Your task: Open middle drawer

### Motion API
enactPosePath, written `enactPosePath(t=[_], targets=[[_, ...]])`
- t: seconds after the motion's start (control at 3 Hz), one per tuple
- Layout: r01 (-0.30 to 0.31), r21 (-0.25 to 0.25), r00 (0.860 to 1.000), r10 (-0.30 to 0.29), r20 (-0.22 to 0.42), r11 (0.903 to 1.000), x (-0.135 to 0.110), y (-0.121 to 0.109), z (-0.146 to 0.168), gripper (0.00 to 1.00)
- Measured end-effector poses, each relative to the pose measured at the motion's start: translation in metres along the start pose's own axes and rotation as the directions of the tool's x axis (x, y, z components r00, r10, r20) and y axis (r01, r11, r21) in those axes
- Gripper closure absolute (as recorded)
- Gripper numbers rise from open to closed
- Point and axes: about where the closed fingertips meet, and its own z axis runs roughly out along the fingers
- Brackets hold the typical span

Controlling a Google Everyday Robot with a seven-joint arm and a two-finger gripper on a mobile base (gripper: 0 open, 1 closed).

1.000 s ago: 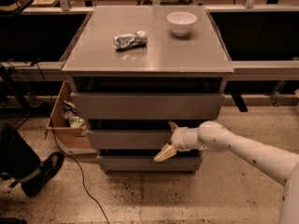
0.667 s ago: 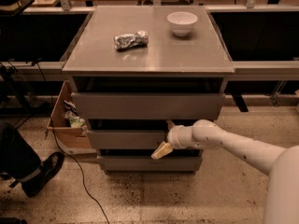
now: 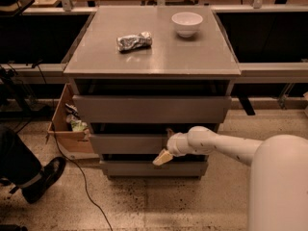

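Note:
The grey cabinet has three drawer fronts stacked under its top. The middle drawer (image 3: pixel 127 144) is the flat grey front between the taller top drawer (image 3: pixel 151 109) and the bottom drawer (image 3: pixel 144 168). It sits nearly flush, with a dark gap above it. My gripper (image 3: pixel 166 144) is at the middle drawer's front, right of centre, reaching in from the right. Its fingers are apart: one tan fingertip (image 3: pixel 162 158) hangs at the front's lower edge and the other is at its upper edge. My white arm (image 3: pixel 226 146) stretches to the right.
On the cabinet top (image 3: pixel 192 57) lie a crumpled foil bag (image 3: pixel 134 41) and a white bowl (image 3: pixel 187 23). A cardboard box (image 3: pixel 65 121) with litter stands left of the cabinet. A person's shoe (image 3: pixel 41 177) and a cable (image 3: pixel 79 177) are on the floor at left.
My gripper has shifted a little to the left along the middle drawer's front. The drawer fronts show no visible movement.

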Motion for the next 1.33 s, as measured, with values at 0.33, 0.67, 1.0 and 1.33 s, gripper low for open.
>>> enactPosePath(t=[0.33, 0.67, 1.0, 1.33], targets=[[0.002, -0.027, 0.999, -0.003, -0.034, 0.9996, 0.013, 0.017, 0.009, 0.39], [0.002, -0.027, 0.999, -0.003, -0.034, 0.9996, 0.007, 0.015, 0.003, 0.63], [0.002, -0.026, 0.999, -0.003, -0.034, 0.9996, 0.001, 0.014, -0.003, 0.65], [0.002, -0.026, 0.999, -0.003, -0.034, 0.9996, -0.004, 0.012, -0.008, 0.42]])
